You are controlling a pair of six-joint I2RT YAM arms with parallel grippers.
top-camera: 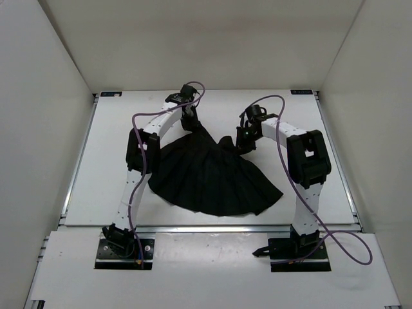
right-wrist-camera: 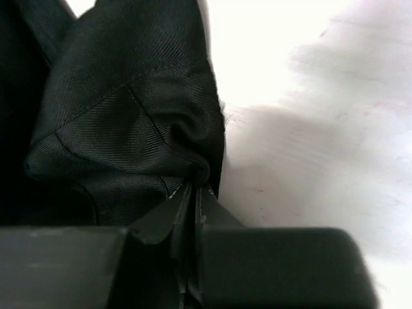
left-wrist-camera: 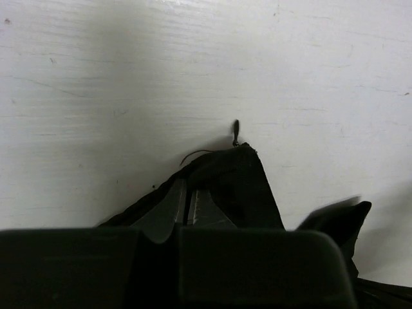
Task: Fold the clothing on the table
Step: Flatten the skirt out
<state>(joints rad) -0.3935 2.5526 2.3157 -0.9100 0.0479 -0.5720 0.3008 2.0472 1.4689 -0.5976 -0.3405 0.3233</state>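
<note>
Black pleated skirt (top-camera: 212,183) lies fanned across the white table (top-camera: 109,161) between our two arms, hem toward the near edge and narrow top reaching both grippers on the far side.

The hazards, as we judge them, run from left to right. The left gripper (left-wrist-camera: 190,196) has only a thin corner of cloth, with a stray thread (left-wrist-camera: 235,132) poking out past it, so a firm pull could slip that corner free. On the right, the bunched grip could drag extra layers along and leave the fold crooked. Uneven travel between the arms would skew the pleats.

The left fingers (left-wrist-camera: 168,206) are pinched almost together, clamped on the skirt's corner close to the tabletop. The right gripper (right-wrist-camera: 192,190) is likewise clenched, fingers (right-wrist-camera: 215,215) all but meeting on a gathered wad of skirt fabric.
</note>
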